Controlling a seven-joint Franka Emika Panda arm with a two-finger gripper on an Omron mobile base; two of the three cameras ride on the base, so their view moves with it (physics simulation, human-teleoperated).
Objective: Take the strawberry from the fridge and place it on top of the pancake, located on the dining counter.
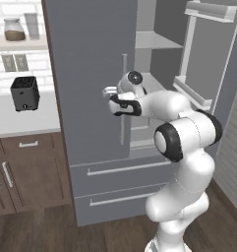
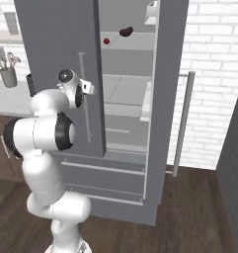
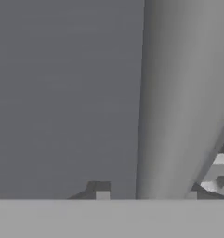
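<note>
The grey fridge [image 1: 90,59] has its left door shut and its right door [image 2: 172,74] swung open. On an upper shelf inside lies the tiny red strawberry [image 2: 106,41], next to a dark maroon lump [image 2: 126,32]. My gripper [image 1: 109,91] [image 2: 90,89] is at the left door's vertical bar handle [image 1: 124,98] [image 2: 82,94]. In the hand view the handle [image 3: 174,116] runs up between my fingertips, with the gripper [image 3: 147,195] astride it. The bar sits closer to one fingertip, and whether the pads press on it is unclear. The pancake and the dining counter are out of view.
Two lower drawers [image 1: 120,170] sit below the doors. A wall counter [image 1: 21,118] with a black toaster [image 1: 25,92] stands left of the fridge, a jar [image 1: 14,29] on the shelf above. A white brick wall [image 2: 214,74] is close behind the open door.
</note>
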